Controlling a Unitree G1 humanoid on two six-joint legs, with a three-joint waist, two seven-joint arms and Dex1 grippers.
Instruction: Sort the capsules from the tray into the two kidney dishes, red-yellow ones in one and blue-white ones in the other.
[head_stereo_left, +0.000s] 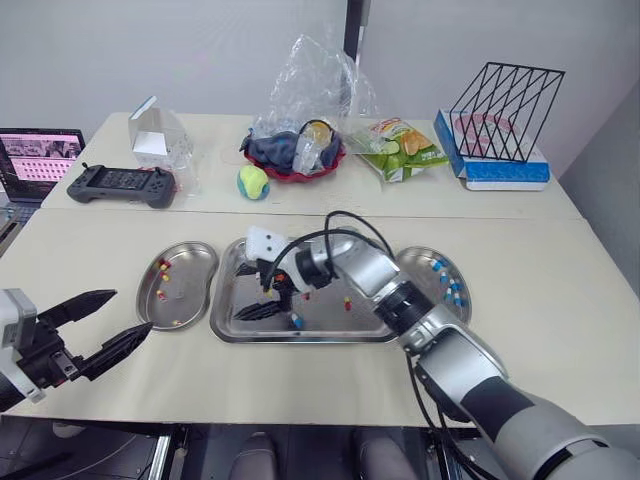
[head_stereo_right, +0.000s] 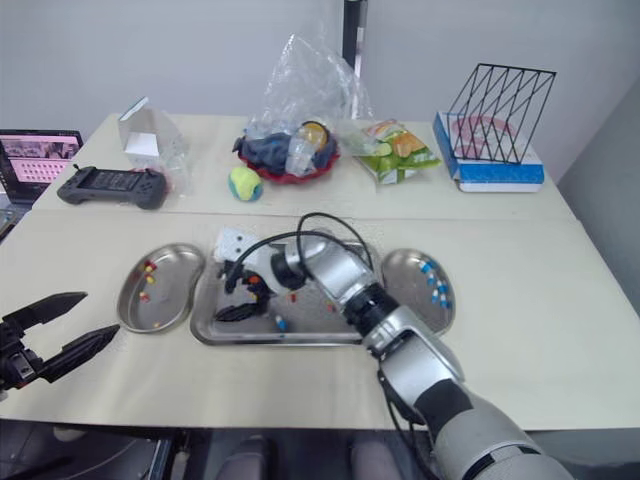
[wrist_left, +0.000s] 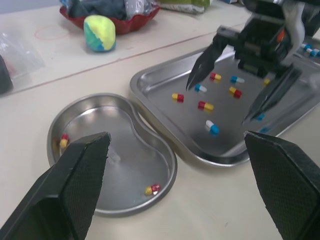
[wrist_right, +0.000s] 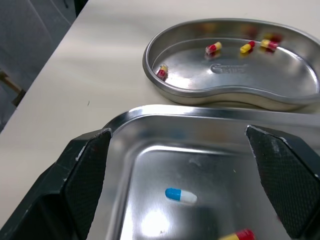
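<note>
— Stainless steel rectangular tray (head_stereo_left: 300, 338) at the centre of the beige table (head_stereo_left: 300, 390), two-tone capsules scattered across it. Where's the right gripper (head_stereo_left: 250, 292)?

— Low over the tray's left end, its two black fingers spread wide. Between them a blue-white capsule (wrist_right: 180, 195) lies loose on the tray floor. The left gripper (head_stereo_left: 132, 310) hangs at the table's near edge, well apart from the tray, its fingers also spread and empty.

— And the dishes?

— The steel kidney dish on the left (head_stereo_left: 190, 280), just beside the tray, holds a few red-yellow capsules (wrist_right: 213, 48). The steel kidney dish on the right (head_stereo_left: 420, 275) holds blue-white ones. Several of both colours are left in the tray.

— How will that capsule handle?

— Probably feather-light, smooth and rounded. On polished metal it may skid or roll away from a fingertip. The shell looks thin, so a hard squeeze could dent it. The best hold is likely across its short waist, at the colour seam, with the fingers square to its long axis and closing gently.
</note>
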